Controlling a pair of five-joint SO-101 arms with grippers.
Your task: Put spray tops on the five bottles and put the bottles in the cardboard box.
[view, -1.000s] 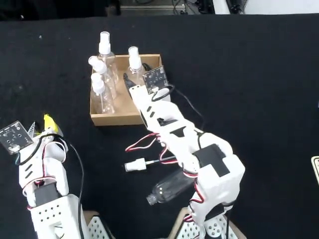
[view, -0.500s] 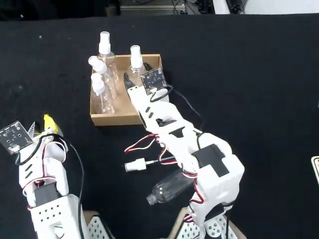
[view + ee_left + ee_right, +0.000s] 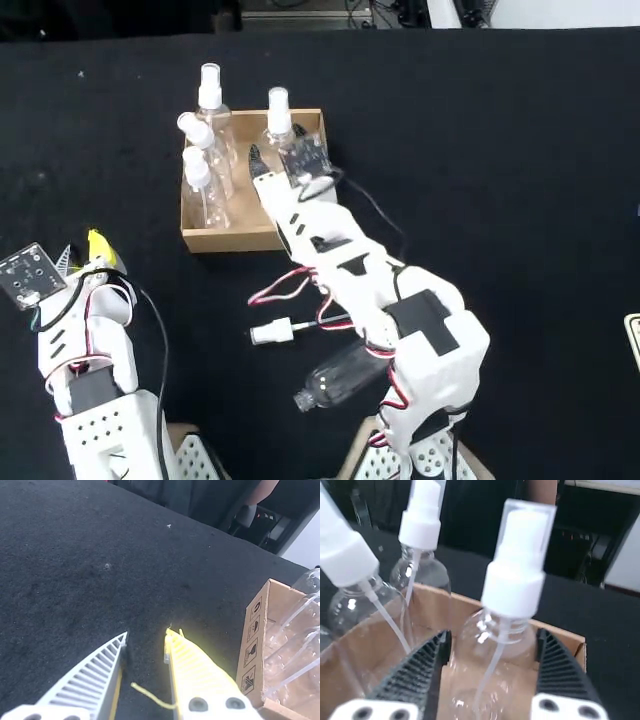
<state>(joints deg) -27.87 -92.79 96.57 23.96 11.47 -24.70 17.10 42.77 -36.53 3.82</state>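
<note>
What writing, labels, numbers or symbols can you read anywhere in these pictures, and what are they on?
Cardboard box, outer side wall: a column of black printed handling pictograms, no words; what each one depicts is too small to tell.
Bottles: clear, with no label to be seen.
Small boards on the arms' wrists: any markings are too small to read.
No readable words or numbers anywhere.
</note>
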